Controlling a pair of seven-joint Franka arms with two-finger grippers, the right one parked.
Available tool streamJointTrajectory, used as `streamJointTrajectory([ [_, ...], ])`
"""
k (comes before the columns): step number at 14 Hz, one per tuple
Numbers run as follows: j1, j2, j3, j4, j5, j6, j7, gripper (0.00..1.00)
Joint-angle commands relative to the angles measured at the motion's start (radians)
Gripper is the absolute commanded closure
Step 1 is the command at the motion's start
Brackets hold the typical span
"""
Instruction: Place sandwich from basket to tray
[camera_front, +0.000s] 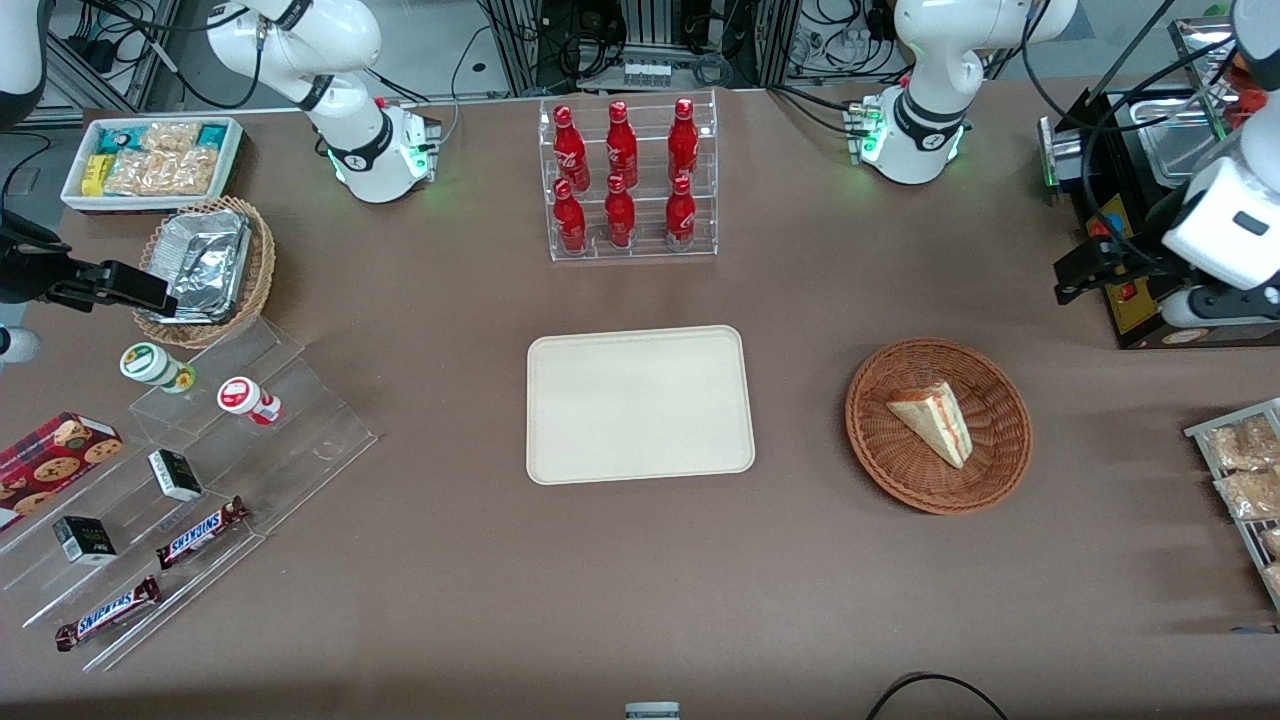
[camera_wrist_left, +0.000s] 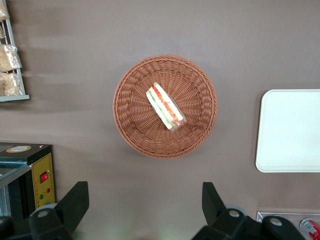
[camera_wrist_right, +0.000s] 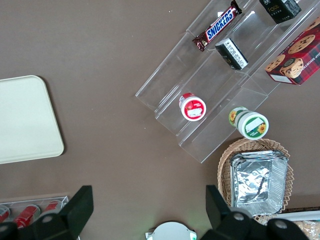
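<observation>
Sandwich: one triangular wedge, lay inside the basket, filling edge showing red and green.
Basket: round, reddish-brown wicker, stood on the brown table beside the tray, toward the working arm's end.
Tray: cream, rectangular, bare.
Gripper: hung above the table near the basket, fingers spread wide apart, holding nothing.

Sandwich in basket (wicker), tray bare, gripper above
</observation>
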Motion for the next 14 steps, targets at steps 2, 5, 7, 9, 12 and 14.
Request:
streamJointTrajectory([
  [2, -0.016, -0.004, 0.004, 0.015, 0.000, -0.027, 0.016, 0.00],
  [5, -0.016, 0.013, 0.004, -0.017, 0.005, -0.010, 0.011, 0.00],
  [7, -0.030, 0.015, 0.004, -0.082, 0.009, 0.050, -0.018, 0.00],
  [9, -0.033, 0.008, 0.004, -0.180, 0.011, 0.146, -0.053, 0.00],
  [12, -0.042, 0.004, 0.004, -0.296, 0.025, 0.275, -0.116, 0.00],
  [14, -0.057, 0.005, 0.003, -0.353, 0.039, 0.346, -0.202, 0.00],
])
